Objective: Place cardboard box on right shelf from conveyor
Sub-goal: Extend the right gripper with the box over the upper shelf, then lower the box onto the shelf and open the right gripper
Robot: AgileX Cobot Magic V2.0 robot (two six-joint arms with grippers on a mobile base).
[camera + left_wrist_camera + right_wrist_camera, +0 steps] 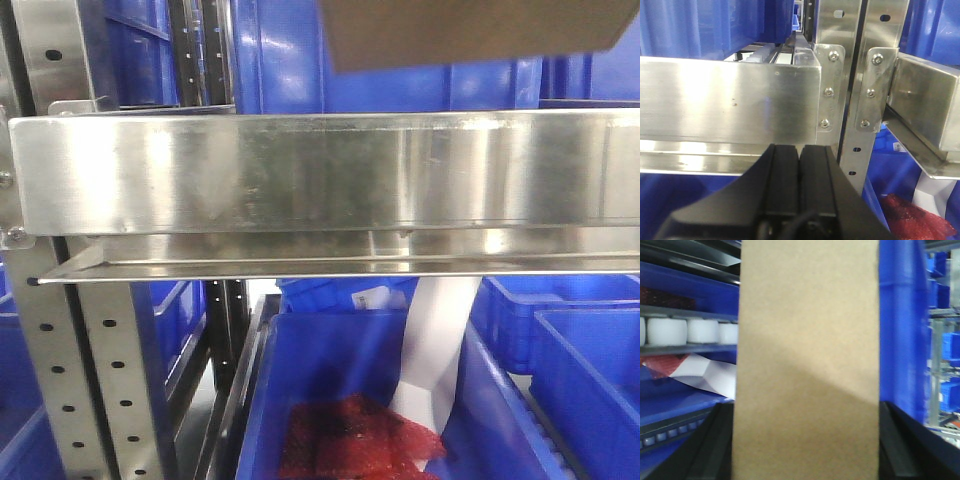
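Up front, from the exterior camera, the right shelf (320, 180) fills the middle with its broad mirror-like lip, and the cardboard box (470, 30) hangs above it at the top right, only its lower part in frame, its bottom edge clear of the lip. My call: this is the carry-in, and doing it well means keeping the box level and lifted over that lip before going forward. Blue bins (280, 50) stand behind on the shelf, so depth looks tight, though how much bare shelf lies ahead of them I cannot tell. Below the lip, another blue bin (340, 400) holds red mesh (350, 435) and a white sheet (435, 350), well out of the way. Over to the left wrist view: the left gripper (800, 165) has its dark fingers pressed together on nothing, parked just before a steel lip beside the perforated upright (855, 100). That post is the edge to respect on this side. Now the right wrist view: the box fills the centre, tan and plain, with the right gripper (805, 440) clamped on it, dark fingers (900, 445) flanking both sides. Blue bin walls (897, 325) sit close at the right, so sideways room looks slim. The conveyor is partly in view at the left.
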